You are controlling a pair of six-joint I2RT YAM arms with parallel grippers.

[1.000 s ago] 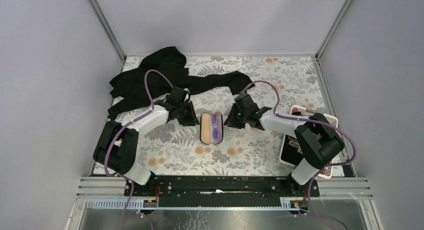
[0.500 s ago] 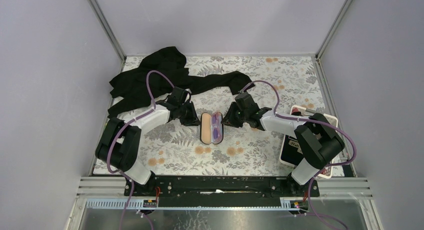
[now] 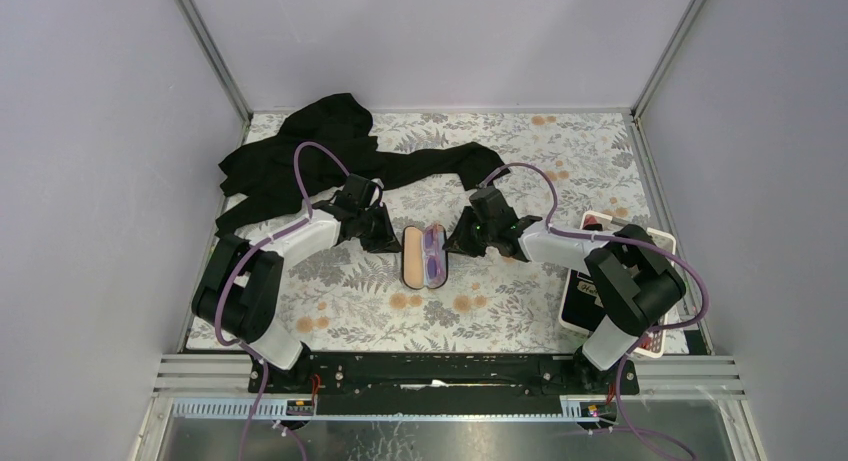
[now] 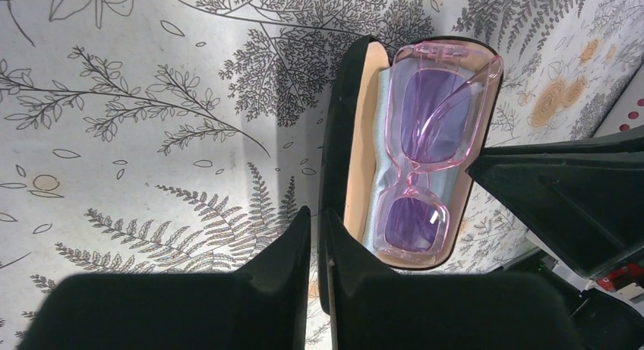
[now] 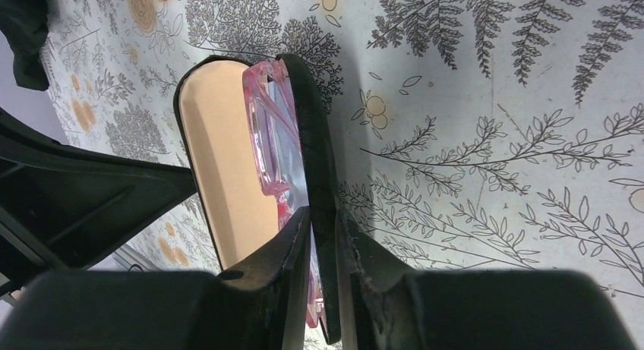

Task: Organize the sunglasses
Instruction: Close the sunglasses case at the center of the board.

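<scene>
The sunglasses, pink-framed with purple lenses, lie folded in the right half of the open black case at the table's middle. In the left wrist view they rest on a light blue cloth inside the tan lining. My left gripper sits at the case's left side, fingers nearly together around the lid's black rim. My right gripper is at the right side. Its fingers pinch the case's black wall, with the glasses just inside.
A black garment sprawls across the back left of the floral tablecloth. A white-edged dark card or tray lies at the right edge under my right arm. Grey walls enclose three sides.
Both grippers have drawn slightly closer to the case from either side. The case and the sunglasses have stayed in place.
</scene>
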